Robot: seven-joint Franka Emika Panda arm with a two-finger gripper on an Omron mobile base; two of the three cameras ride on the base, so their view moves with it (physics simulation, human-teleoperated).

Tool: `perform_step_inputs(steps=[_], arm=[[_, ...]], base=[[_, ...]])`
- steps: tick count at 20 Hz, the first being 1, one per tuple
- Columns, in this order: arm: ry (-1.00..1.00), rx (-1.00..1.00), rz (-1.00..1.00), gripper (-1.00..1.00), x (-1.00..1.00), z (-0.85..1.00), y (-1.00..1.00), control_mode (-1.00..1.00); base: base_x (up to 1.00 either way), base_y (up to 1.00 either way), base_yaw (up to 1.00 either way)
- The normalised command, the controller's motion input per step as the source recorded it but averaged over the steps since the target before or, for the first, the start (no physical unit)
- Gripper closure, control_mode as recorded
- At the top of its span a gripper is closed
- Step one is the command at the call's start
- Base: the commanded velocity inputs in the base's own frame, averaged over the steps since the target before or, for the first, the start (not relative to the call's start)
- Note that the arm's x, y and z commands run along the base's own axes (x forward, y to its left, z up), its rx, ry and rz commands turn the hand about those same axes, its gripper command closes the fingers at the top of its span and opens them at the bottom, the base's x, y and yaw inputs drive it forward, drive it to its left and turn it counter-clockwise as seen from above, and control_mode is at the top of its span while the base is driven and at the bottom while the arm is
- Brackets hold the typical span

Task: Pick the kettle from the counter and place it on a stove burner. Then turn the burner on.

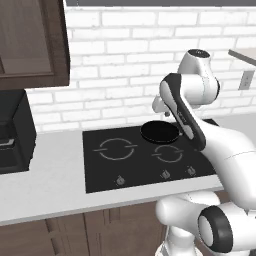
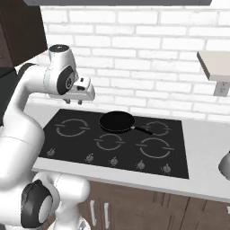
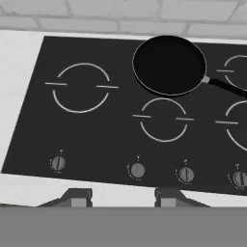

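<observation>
pale counter fronts black cooktop, white brick wall behind.

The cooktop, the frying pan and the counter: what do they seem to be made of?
The cooktop looks like glossy black glass: flat, with thin grey rings marked on it. The frying pan seems dark, matte metal with a pale rim, though a coating is possible. The counter resembles smooth pale stone.

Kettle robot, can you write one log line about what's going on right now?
phase: before pickup | gripper: open, empty, above cooktop | kettle: on counter, right of cooktop | frying pan: on rear burner | widest burner: free
</observation>
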Motion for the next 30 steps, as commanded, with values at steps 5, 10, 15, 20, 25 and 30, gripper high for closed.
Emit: perform_step_inputs(steps=[5,10,15,20,25,30], arm=[[0.0,0.0,-0.08,-1.0,-0.6,0.0,-0.04,-1.0],[-0.09,-0.01,-0.07,-1.0,-0.84,0.0,-0.37,-1.0],[-0.04,0.0,-0.17,-1.0,-0.64,0.0,-0.83,-1.0],[0.04,0.0,-0.3,-1.0,-0.09,-0.01,-1.0,-1.0],[0.05,0.0,-0.29,-1.0,0.05,-0.08,-0.96,-1.0],[0.24,-0.01,-0.18,-1.0,0.56,-0.47,-0.75,-1.0]], base=[[0.0,0.0,0.0],[0.0,0.0,0.0],[0.0,0.0,0.0],[0.0,0.0,0.0],[0.0,0.0,0.0],[0.0,0.0,0.0]])
